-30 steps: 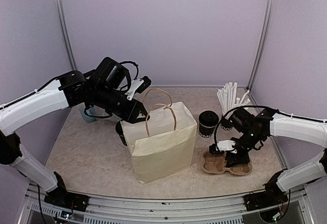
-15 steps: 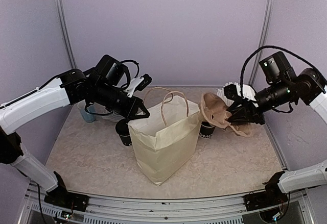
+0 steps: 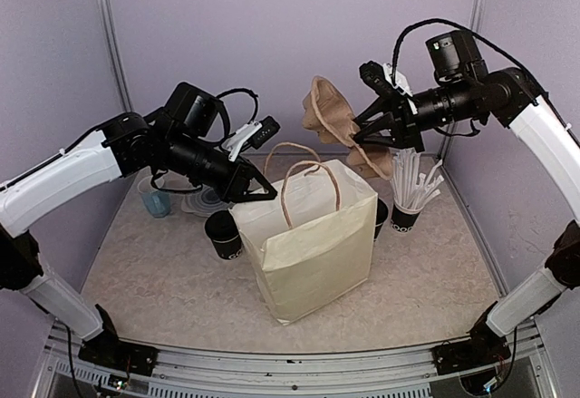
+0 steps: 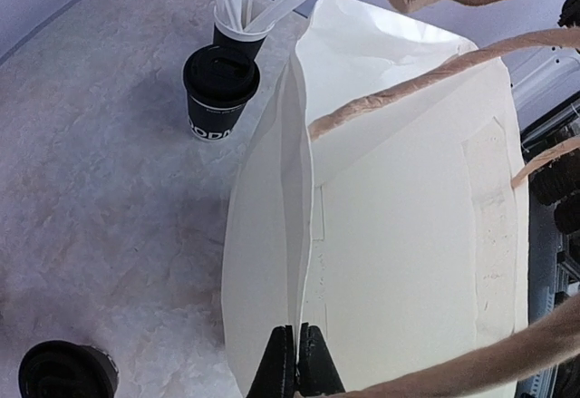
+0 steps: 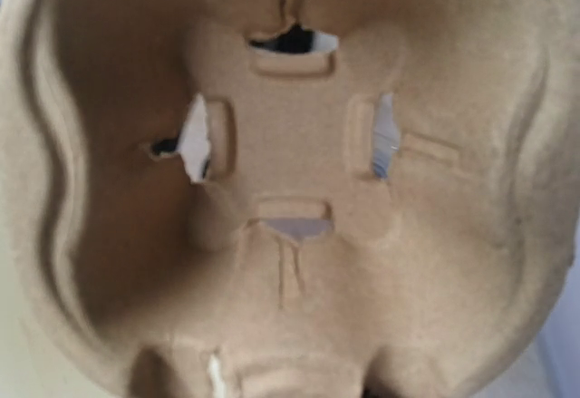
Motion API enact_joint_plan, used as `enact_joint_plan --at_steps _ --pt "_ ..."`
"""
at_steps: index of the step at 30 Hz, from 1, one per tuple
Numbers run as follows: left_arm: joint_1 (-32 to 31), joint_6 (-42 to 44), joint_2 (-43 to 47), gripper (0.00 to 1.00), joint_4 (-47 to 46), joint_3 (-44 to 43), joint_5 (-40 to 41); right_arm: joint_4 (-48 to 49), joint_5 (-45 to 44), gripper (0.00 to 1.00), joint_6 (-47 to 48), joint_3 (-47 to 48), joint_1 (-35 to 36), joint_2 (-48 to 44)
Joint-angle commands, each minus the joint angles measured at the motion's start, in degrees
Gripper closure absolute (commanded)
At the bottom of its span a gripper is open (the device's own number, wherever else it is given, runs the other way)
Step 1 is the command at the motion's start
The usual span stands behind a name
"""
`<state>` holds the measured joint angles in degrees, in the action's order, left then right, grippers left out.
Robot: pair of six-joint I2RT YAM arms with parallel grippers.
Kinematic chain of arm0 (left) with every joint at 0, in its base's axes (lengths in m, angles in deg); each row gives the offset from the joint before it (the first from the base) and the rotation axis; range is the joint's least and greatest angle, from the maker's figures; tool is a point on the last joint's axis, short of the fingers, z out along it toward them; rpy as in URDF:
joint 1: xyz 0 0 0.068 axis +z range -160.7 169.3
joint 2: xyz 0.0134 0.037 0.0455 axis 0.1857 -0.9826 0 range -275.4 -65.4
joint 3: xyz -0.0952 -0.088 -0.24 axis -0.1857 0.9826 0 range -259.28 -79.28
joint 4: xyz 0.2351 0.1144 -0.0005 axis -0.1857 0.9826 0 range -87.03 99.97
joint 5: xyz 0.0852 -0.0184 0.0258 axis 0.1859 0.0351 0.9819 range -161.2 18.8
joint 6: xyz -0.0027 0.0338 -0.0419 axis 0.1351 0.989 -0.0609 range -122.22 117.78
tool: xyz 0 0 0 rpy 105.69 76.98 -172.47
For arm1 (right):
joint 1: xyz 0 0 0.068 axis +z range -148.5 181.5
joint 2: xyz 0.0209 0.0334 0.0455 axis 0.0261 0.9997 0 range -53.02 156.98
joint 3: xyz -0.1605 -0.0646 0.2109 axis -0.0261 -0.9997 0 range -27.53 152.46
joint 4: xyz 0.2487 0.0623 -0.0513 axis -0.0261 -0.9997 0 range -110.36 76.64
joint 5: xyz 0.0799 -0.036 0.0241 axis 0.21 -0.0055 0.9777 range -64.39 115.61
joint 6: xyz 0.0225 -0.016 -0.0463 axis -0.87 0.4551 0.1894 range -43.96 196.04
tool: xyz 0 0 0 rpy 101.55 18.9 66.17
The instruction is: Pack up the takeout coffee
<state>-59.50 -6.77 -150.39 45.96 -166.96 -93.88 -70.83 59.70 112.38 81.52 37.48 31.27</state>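
One takeout coffee cup (image 3: 224,235), black with a black lid, stands left of the cream paper bag (image 3: 317,248). A second lidded cup (image 4: 220,90) stands behind the bag's right side, mostly hidden in the top view. My left gripper (image 4: 297,354) is shut on the bag's rim (image 3: 258,194), holding the mouth open. My right gripper (image 3: 367,133) is high above the bag's far side, shut on a brown pulp cup carrier (image 3: 328,117). The carrier (image 5: 290,199) fills the right wrist view and hides the fingers.
A black cup of white straws (image 3: 408,200) stands at the back right, close to the second coffee. A small translucent blue cup (image 3: 156,200) sits at the back left under my left arm. The bag's paper handles (image 3: 308,180) stand up over its mouth.
My right arm lifted the carrier from the table at front right and swung it up and left, over the bag. The left gripper closed on the rim and the bag shifted right.
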Motion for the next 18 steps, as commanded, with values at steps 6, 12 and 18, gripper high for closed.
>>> enact_joint_plan --at_steps 6,12,18 --pt "0.44 4.38 -7.79 1.00 -4.47 -4.57 -6.92 3.34 10.51 0.84 -2.15 -4.45 1.48 -4.82" --pt "-1.61 4.38 -11.67 0.71 -2.07 -10.95 4.61 4.55 9.29 0.85 -4.52 -10.17 1.62 -8.37" --pt "-2.83 -1.35 -5.68 0.49 -1.95 -10.57 14.21 7.24 6.40 0.86 -7.59 -13.68 1.63 -10.71"
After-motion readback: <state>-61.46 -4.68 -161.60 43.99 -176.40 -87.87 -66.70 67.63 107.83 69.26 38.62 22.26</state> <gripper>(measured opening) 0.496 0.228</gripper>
